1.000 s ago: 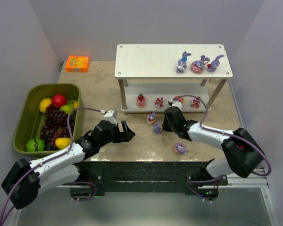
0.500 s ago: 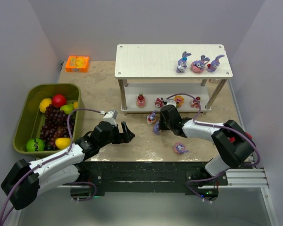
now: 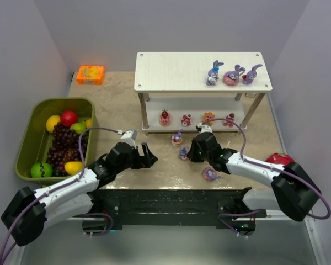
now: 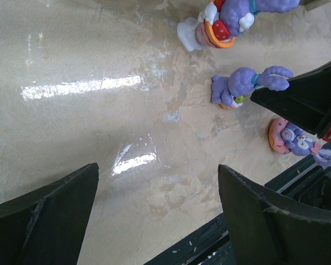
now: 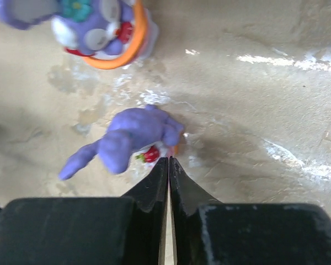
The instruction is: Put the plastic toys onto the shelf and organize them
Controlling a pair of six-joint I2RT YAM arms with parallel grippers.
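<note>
Your table fills the middle of the top view. The shelf stands in the upper centre and the green bin of fruit sits at the left.

Your left arm runs diagonally from the lower left toward the centre, forearm low. The left gripper hangs over bare tabletop with its jaws spread wide and nothing between them.

Your right arm reaches in from the lower right, elbow bent, wrist pointed toward the centre. The right gripper is clenched, jaws pressed together with nothing between them. Its tips rest just beside the base of a bunny standing upright.

Toy locations:
- Three bunnies stand on the right of the top board.
- Four cake figures line the lower board.
- A bunny on an orange ring stands on the table below the shelf.
- A bunny on a pink donut lies near the table's bottom edge.
</note>
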